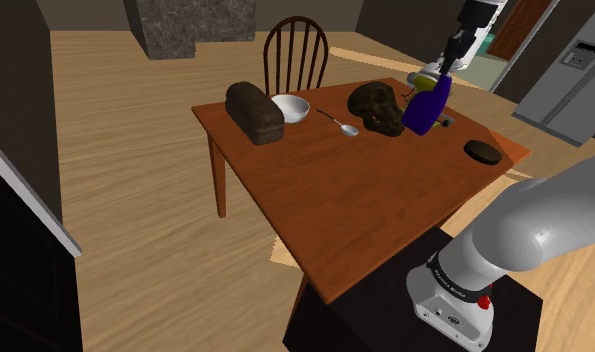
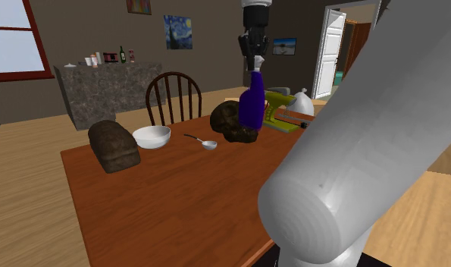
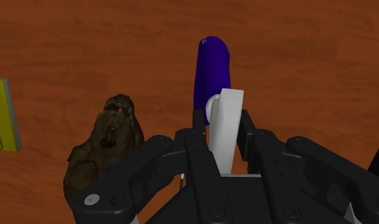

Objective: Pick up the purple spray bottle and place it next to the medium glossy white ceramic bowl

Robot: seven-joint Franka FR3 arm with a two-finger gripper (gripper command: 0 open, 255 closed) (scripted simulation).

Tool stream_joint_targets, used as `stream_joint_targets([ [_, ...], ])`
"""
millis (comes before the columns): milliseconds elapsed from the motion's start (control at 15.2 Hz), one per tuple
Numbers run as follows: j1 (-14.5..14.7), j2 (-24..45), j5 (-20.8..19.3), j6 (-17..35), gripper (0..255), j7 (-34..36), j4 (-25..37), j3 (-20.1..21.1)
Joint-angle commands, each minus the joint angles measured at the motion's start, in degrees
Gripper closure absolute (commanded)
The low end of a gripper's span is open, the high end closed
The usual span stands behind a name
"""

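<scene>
The purple spray bottle (image 1: 425, 106) (image 2: 252, 106) hangs slightly tilted under my gripper (image 1: 440, 72) (image 2: 255, 67) at the far side of the table. In the wrist view my gripper (image 3: 223, 127) is shut on the bottle's white spray head (image 3: 226, 121), and the purple body (image 3: 212, 67) points down at the wood. Its base is clear of the table top. The white bowl (image 1: 291, 108) (image 2: 152, 136) stands well off toward the shoulder view's left, beside a dark bread loaf (image 1: 255, 112) (image 2: 114, 146).
A dark lumpy object (image 1: 375, 108) (image 2: 233, 121) (image 3: 108, 143) sits right beside the bottle, between it and the bowl. A spoon (image 1: 340, 122) (image 2: 202, 142) lies near the bowl. A yellow-green item (image 2: 275, 110) (image 3: 3, 114), a black disc (image 1: 482, 152) and a chair (image 1: 296, 55) are nearby.
</scene>
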Motion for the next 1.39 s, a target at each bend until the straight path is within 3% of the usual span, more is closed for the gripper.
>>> stream_joint_targets([
  [0,0.12,0.45,0.23,-1.48,255,-0.15,1.89,0.04],
  [1320,0.88,7.7,3.27,-17.5,255,-3.14,24.51,-1.11],
])
